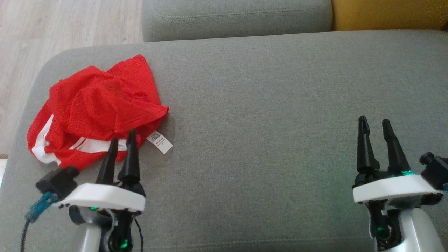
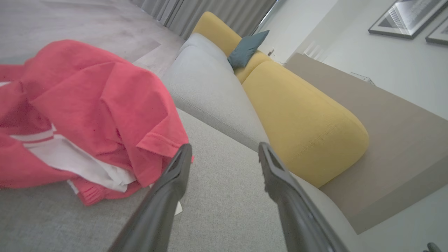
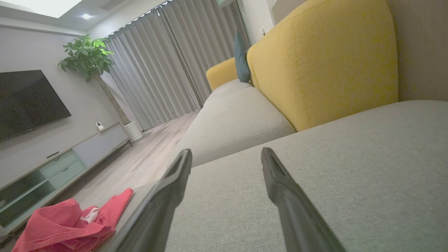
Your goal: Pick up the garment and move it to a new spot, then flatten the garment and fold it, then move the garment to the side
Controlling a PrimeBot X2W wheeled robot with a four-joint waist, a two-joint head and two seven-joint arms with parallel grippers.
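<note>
Red garment point(image 1: 94, 105) crumpled at left end of grey cushion point(image 1: 266, 105). L gripper point(image 1: 123, 135) just beside it, maybe touching; R gripper point(image 1: 374, 120) well apart. Both empty, fingers spread. Pickup step; next: pinch a fold.

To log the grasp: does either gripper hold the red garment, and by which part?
Nothing is held. The left gripper is open beside the garment; the right gripper is open too.

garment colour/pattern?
Red with white stripes; a white label beside it. Head view shows the garment best.
</note>
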